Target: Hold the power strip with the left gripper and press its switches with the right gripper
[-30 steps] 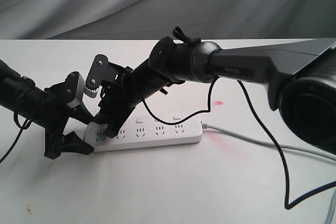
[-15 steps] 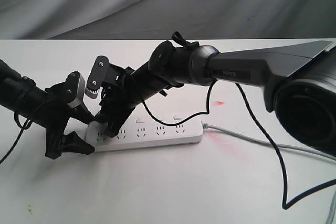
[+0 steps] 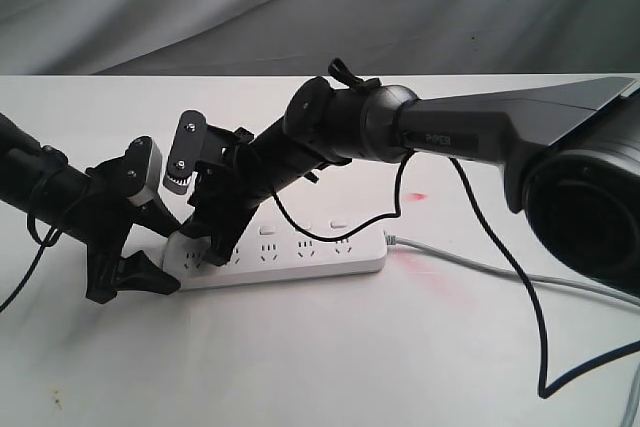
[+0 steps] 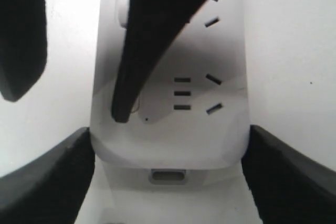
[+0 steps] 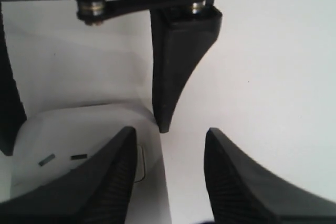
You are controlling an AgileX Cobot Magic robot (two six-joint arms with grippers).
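Note:
The white power strip point(image 3: 300, 255) lies flat on the table, its grey cable point(image 3: 480, 268) running off to the right. My left gripper point(image 3: 168, 252) is shut on the strip's left end; its two fingers point(image 4: 47, 177) press the strip point(image 4: 168, 145) from both sides. My right gripper point(image 3: 207, 240) stands over that same end, open, with nothing between its fingers. One right fingertip point(image 4: 122, 113) rests at the end switch point(image 4: 136, 107). In the right wrist view the right gripper point(image 5: 169, 131) has one finger over that switch point(image 5: 142, 163), the other beside the strip point(image 5: 79, 129). Three switches point(image 3: 302, 226) show uncovered.
The white table point(image 3: 300, 367) runs wide in front of the strip. A black cable point(image 3: 540, 327) hangs from the right arm and loops over the table at the right. A red smear point(image 3: 415, 195) marks the table behind the strip. Grey cloth point(image 3: 200, 7) forms the backdrop.
The right arm has shifted slightly, with its gripper staying at the strip's left end. The left gripper and the strip have not moved.

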